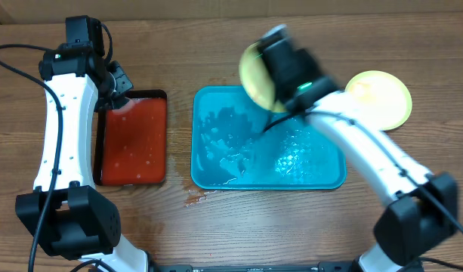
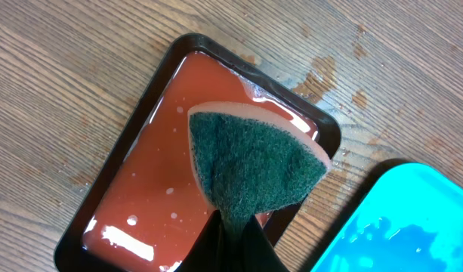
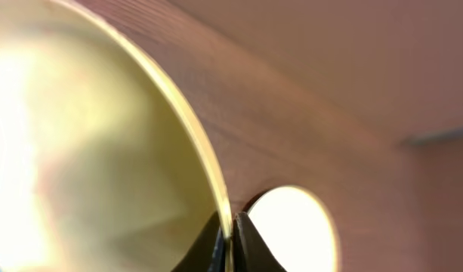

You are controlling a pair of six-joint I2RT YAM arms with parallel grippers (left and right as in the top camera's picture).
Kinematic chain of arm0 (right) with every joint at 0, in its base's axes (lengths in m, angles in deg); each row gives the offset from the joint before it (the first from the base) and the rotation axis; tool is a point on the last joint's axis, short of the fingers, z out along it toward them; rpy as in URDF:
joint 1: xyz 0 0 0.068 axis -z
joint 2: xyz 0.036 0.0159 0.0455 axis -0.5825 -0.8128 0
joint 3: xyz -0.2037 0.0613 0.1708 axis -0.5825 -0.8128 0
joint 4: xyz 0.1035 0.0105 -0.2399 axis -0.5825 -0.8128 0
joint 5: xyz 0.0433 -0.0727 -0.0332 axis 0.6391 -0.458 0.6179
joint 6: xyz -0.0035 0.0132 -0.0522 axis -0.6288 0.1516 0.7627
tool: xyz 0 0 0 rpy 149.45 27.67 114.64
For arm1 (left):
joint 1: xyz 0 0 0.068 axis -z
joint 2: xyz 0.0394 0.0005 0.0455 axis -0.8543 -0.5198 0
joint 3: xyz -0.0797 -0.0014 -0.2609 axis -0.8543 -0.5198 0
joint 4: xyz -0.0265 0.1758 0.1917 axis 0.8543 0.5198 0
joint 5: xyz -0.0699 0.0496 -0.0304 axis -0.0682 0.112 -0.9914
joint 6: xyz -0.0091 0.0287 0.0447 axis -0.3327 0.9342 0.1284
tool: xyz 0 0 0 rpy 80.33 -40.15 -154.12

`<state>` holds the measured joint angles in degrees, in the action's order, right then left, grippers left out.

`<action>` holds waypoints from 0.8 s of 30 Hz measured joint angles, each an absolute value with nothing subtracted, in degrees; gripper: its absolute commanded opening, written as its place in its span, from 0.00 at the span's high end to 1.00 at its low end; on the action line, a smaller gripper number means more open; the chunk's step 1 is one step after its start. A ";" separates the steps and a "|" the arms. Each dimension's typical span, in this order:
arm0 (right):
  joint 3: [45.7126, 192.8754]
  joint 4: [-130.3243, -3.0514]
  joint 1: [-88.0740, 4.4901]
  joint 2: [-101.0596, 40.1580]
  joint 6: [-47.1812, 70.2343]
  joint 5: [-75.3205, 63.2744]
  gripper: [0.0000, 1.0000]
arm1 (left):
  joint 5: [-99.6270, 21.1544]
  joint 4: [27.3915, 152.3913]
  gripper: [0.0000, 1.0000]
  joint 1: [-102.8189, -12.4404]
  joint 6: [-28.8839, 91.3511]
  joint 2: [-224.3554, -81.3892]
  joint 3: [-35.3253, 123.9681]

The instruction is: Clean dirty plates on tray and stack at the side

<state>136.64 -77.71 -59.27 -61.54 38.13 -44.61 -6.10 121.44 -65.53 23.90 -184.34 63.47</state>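
The right tool [image 3: 231, 238] is clamped on the rim of a yellow-green plate [image 1: 254, 74], holding it tilted on edge in the air above the 12 o'clock rim of the turquoise tray [image 1: 216, 136]. The tray is wet, with no plate lying in it. The left tool [image 2: 231, 227] pinches a green-faced sponge [image 2: 254, 162] above the black tray [image 2: 134, 137] of reddish water, at 9 o'clock from the turquoise one and well apart from the lifted plate.

With the sponge away, this looks like the stacking step: the plate is probably bound for the pale plate [image 1: 378, 98] resting on the desk [image 1: 178, 227] at 2 o'clock of the tray. The next move calls for swinging toward 3 o'clock, levelling the plate, centring it over that plate and releasing low.

The right wrist and the held plate are blurred from overhead, and the right wrist view is washed out, so any smears left on the plate cannot be judged. Whether one or two plates lie at the side is unclear.
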 measured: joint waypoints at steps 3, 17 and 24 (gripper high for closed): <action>137.01 -80.32 -44.51 -60.93 35.29 -27.30 0.96 | -6.10 121.46 0.96 -65.53 23.90 -184.34 63.47; 136.46 -84.18 -8.62 -70.46 29.49 6.34 0.84 | -6.10 121.25 0.96 -65.53 23.90 -184.34 63.47; 136.35 -80.21 -9.59 -71.42 29.14 11.23 0.63 | -6.10 121.22 0.96 -65.53 23.90 -184.34 63.47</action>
<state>136.35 -80.21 -9.59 -71.42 29.14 11.23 -6.10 121.22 -65.53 23.90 -184.34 63.47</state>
